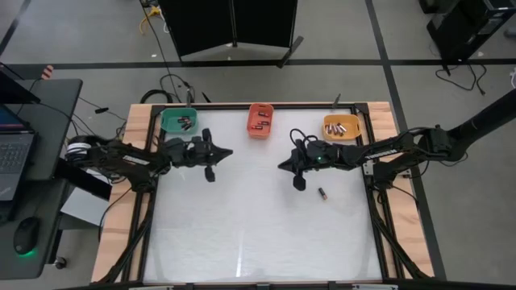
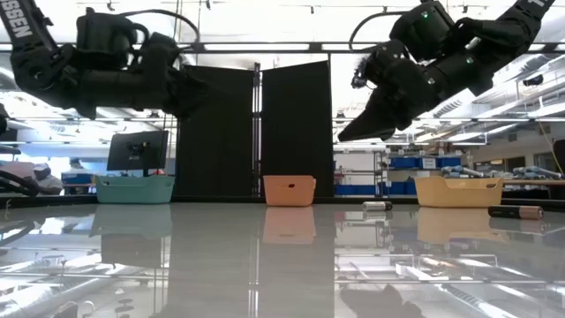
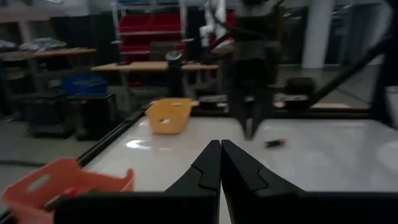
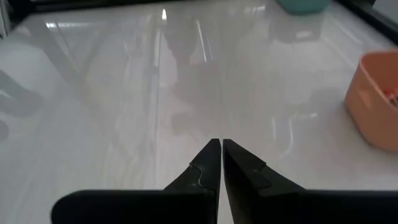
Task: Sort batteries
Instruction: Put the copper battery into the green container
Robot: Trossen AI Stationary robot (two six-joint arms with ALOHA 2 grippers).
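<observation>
A white, glossy tabletop (image 1: 258, 234) lies under two dark robot arms that reach in from opposite sides and hang above its far half. The right pincer (image 1: 282, 166) hovers clear of the surface near the middle, its two fingertips (image 4: 214, 155) drawn together with only a hairline gap between them, and it grips nothing. Just beside it, on the side towards its own arm and a little nearer the front edge, one small dark battery (image 1: 322, 193) lies alone on the tabletop; the low view shows it lying flat (image 2: 516, 212), and a second small one (image 2: 377, 206) rests farther back. The left pincer (image 1: 229, 152) faces the right one across a gap, also raised off the surface, its fingers (image 3: 211, 163) pressed shut and empty. Beyond both pincers, three small bins stand in a row along the far edge. A green bin (image 1: 179, 121) sits behind the left arm's wrist and holds a few dark batteries. An orange bin (image 1: 260, 120) stands between the two pincers and farther back, with several batteries inside, some showing red. A yellow bin (image 1: 341, 126) sits behind the right arm, close to its wrist, with a handful of silvery batteries in it. Past the tabletop stand black panels, and to the left arm's side a desk carries a laptop and a mouse.
</observation>
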